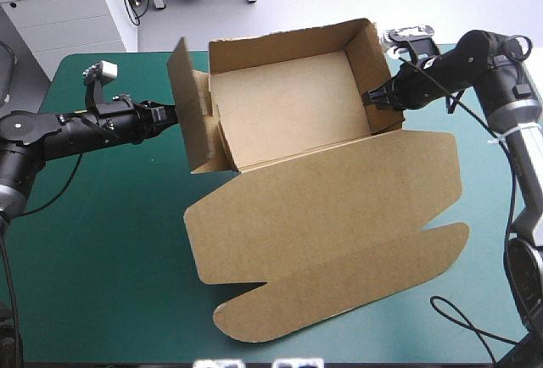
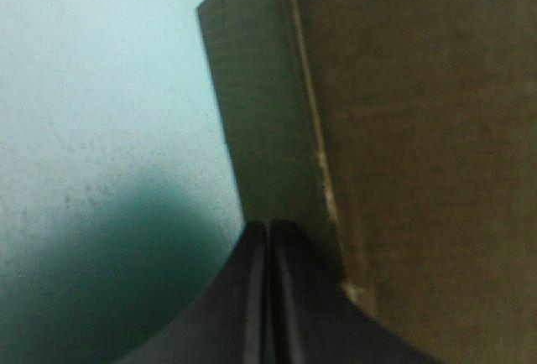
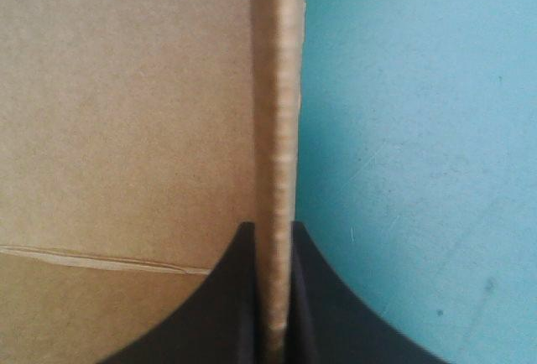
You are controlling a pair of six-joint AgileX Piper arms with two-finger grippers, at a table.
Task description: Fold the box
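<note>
The right tool (image 1: 367, 97) pinches a raised wall of the box (image 1: 284, 109); the shut left tool pushes the left flap from outside.

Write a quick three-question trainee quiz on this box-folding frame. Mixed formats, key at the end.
1. Multiple choice: what is the right gripper clamped on?
A) the right wall of the box
B) a T-shirt
C) nothing, its fingers stand wide apart

2. True or false: the lid sticks out above the teal-green cover, on the side of the tray toward the table's near edge.

3. Fill in: the fingers of the left gripper, at the box's left flap, are ___ (open or shut).

Key: 1 A; 2 true; 3 shut.
</note>
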